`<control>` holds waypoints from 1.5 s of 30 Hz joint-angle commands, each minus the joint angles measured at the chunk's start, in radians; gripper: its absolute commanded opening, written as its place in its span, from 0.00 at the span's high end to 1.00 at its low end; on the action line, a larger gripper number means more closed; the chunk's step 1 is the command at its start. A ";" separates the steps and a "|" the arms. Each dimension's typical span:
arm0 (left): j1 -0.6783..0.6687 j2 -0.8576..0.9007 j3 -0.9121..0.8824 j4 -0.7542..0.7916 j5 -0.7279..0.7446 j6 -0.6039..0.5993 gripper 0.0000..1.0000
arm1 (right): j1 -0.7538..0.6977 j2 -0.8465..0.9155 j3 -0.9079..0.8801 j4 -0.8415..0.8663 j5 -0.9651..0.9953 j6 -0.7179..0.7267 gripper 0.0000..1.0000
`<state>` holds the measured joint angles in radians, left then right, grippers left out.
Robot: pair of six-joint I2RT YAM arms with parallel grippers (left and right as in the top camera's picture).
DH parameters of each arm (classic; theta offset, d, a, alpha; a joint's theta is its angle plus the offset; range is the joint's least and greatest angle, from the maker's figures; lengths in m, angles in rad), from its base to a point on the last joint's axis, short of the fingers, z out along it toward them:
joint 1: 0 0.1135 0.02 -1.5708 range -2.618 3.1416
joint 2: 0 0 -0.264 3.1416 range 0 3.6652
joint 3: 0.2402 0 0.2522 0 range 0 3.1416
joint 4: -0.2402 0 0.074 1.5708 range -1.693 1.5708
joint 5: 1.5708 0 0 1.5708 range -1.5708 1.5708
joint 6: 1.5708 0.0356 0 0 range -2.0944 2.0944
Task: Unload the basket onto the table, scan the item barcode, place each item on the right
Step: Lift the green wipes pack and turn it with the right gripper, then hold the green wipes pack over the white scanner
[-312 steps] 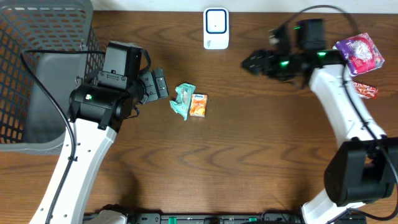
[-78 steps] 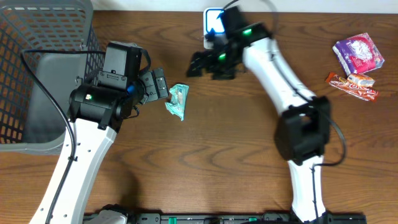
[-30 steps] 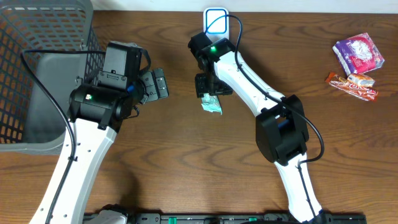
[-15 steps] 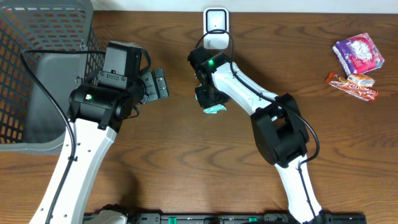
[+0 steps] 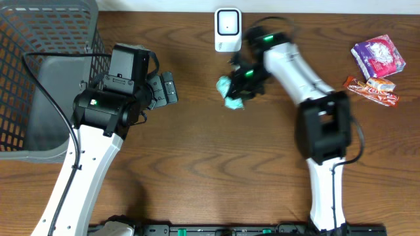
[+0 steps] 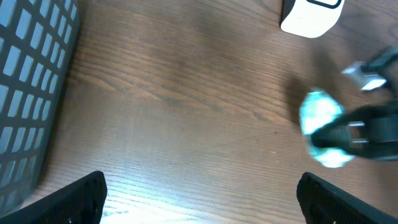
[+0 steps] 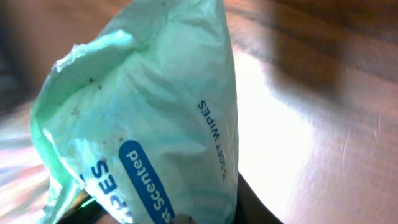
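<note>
A mint-green wipes packet [image 5: 229, 92] hangs short of the white barcode scanner [image 5: 227, 29] at the table's far edge. My right gripper [image 5: 244, 81] is shut on it. In the right wrist view the packet [image 7: 155, 118] fills the frame, its lower end pinched between the dark fingers [image 7: 252, 205]. No barcode shows on the visible face. My left gripper [image 5: 168, 88] stands wide open and empty to the left. From the left wrist view, the packet [image 6: 321, 124] and scanner [image 6: 310, 14] lie ahead to the right, with the left gripper [image 6: 202, 199] over bare wood.
A grey mesh basket [image 5: 39, 72] fills the far left corner, its wall [image 6: 25, 93] close to my left gripper. A purple snack packet [image 5: 378, 56] and a red bar [image 5: 372, 90] lie at the far right.
My right gripper closed on the wipes packet and carried it up and slightly right toward the scanner, the arm swinging over to the right. The left arm stayed still.
</note>
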<state>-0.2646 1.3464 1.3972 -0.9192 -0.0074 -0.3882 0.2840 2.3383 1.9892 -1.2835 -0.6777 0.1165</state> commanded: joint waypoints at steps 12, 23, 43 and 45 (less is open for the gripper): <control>0.000 0.000 0.000 -0.004 -0.020 0.009 0.02 | -0.206 -0.029 -0.155 -0.271 -0.720 -0.380 0.85; 0.000 0.000 0.000 -0.004 -0.020 0.009 0.02 | -0.180 -0.029 -0.095 -0.048 -0.530 -0.242 0.99; 0.000 0.000 0.000 -0.004 -0.020 0.009 0.02 | 0.114 0.034 0.160 0.833 0.936 0.262 0.99; 0.000 0.000 0.000 -0.004 -0.020 0.009 0.02 | 0.114 0.049 0.160 0.842 0.931 0.261 0.99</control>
<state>-0.2646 1.3464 1.3972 -0.9192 -0.0074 -0.3882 0.4004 2.3474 2.1628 -0.4534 0.1436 0.3595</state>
